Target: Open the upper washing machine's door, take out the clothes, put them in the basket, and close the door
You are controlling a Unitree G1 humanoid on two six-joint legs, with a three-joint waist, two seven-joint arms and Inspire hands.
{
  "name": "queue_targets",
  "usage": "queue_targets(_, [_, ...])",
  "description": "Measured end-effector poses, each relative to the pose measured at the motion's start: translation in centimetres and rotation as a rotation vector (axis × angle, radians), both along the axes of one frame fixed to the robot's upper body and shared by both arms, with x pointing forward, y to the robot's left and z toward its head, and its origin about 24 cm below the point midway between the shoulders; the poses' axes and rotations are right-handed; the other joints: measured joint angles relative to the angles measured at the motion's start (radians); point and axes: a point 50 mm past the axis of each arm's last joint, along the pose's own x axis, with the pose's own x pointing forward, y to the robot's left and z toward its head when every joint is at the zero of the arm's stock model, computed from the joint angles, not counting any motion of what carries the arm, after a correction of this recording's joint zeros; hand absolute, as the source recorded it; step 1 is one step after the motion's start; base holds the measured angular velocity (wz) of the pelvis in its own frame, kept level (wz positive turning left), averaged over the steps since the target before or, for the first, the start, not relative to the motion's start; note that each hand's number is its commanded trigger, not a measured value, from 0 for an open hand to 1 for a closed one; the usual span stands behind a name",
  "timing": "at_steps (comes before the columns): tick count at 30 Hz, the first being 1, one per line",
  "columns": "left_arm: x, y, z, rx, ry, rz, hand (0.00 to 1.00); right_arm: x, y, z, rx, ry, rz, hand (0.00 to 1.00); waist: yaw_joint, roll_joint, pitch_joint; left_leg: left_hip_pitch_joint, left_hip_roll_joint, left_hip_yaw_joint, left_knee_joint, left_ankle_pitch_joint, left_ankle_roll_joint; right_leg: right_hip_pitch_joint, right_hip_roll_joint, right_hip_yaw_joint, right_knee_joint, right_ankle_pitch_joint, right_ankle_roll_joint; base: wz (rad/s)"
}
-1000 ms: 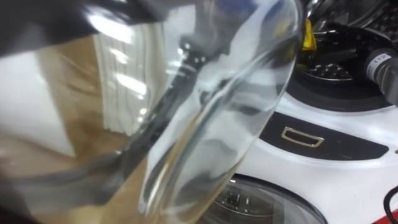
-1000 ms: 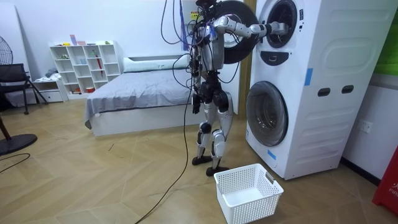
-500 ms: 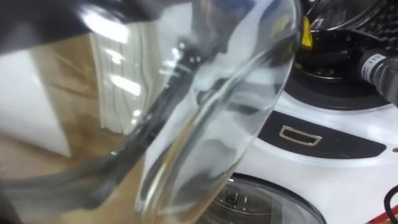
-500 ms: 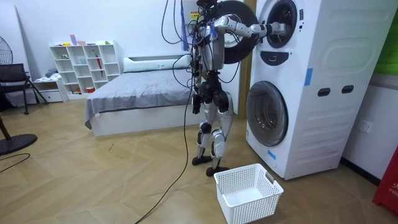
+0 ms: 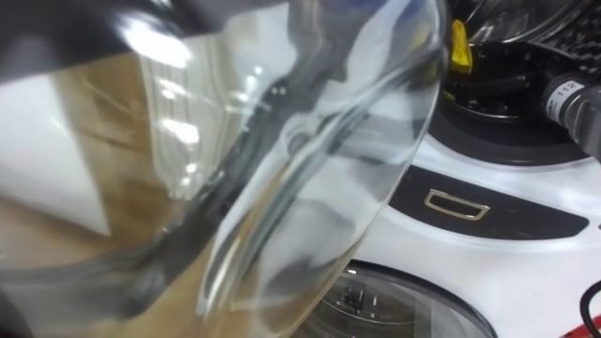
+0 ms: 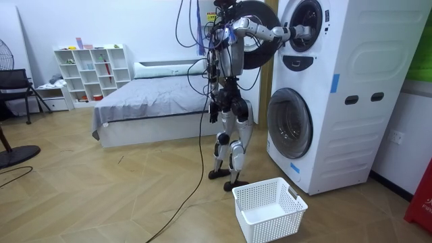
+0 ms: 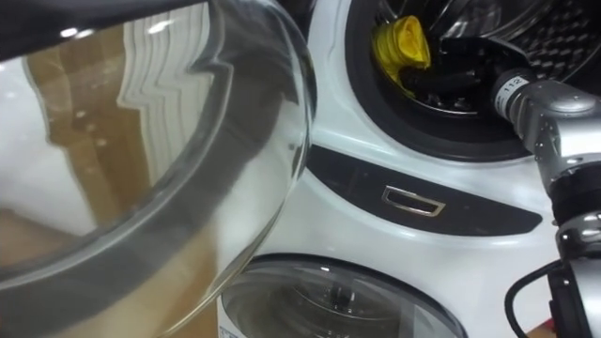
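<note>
A yellow cloth lies at the front of the upper washing machine's drum. My right hand reaches into the drum from the right, its dark fingers curled against the cloth's lower edge. The grey forearm crosses the drum's rim. In the room view I stand upright in front of the stacked machines, right arm stretched to the upper opening. The upper machine's open glass door hangs close before my head.
The glass door blocks the left of the eye views. Below the drum are a dark panel with a handle and the lower machine's round door. A white laundry basket stands on the floor by my feet. A bed is behind.
The eye view has shifted slightly, so the yellow cloth and forearm sit a little higher. My stance in the room view is unchanged.
</note>
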Motion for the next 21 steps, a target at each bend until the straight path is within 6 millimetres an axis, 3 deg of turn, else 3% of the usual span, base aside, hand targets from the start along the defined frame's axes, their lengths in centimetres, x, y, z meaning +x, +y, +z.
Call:
queue_targets(4, [0.3, 0.2, 0.0, 0.01, -0.016, -0.002, 0.0, -0.1, 0.2, 0.0, 0.02, -0.02, -0.011, 1.0, 0.009, 0.0, 0.0001, 0.003, 0.0, 0.016, -0.001, 0.0, 0.0, -0.003, 0.002, 0.014, 0.0, 0.0, 0.0, -0.09])
queue_targets(9, [0.6, 0.4, 0.1, 0.023, -0.05, 0.007, 0.0, -1.5, 2.1, 0.9, -0.055, -0.175, 0.027, 1.0, 0.008, 0.008, -0.0021, -0.011, 0.001, 0.046, -0.001, 0.0, 0.0, -0.026, 0.001, 0.043, 0.001, 0.0, 0.0, -0.19])
queue_targets(12, [0.2, 0.2, 0.0, 0.024, -0.063, 0.06, 0.0, -4.2, 3.2, 0.2, -0.089, -0.272, 0.037, 1.0, 0.003, 0.029, -0.007, 0.006, 0.002, 0.065, -0.005, 0.0, 0.0, -0.014, 0.003, 0.057, 0.0, 0.0, 0.0, -0.16])
queue_targets(14, [0.2, -0.4, -0.2, 0.024, -0.076, 0.09, 0.0, -6.8, 4.2, -0.2, -0.124, -0.352, 0.045, 1.0, 0.002, 0.051, -0.0184, 0.022, 0.005, 0.096, -0.015, 0.0, 0.0, -0.013, 0.005, 0.072, 0.001, 0.0, 0.0, -0.27])
queue_targets(17, [-0.1, -0.9, -0.3, 0.037, -0.076, 0.095, 0.0, -8.6, 5.9, -0.9, -0.117, -0.423, 0.061, 1.0, -0.008, 0.065, -0.0119, 0.047, 0.009, 0.113, -0.03, 0.0, 0.0, -0.004, 0.014, 0.106, 0.0, 0.0, 0.001, -0.33])
queue_targets(21, [-0.4, -1.2, -0.4, 0.037, -0.091, 0.118, 0.0, -10.5, 6.9, -1.4, -0.124, -0.461, 0.073, 1.0, -0.036, 0.062, -0.0154, 0.057, 0.015, 0.115, -0.042, 0.0, 0.0, 0.0, 0.022, 0.122, 0.001, 0.0, 0.001, 0.01])
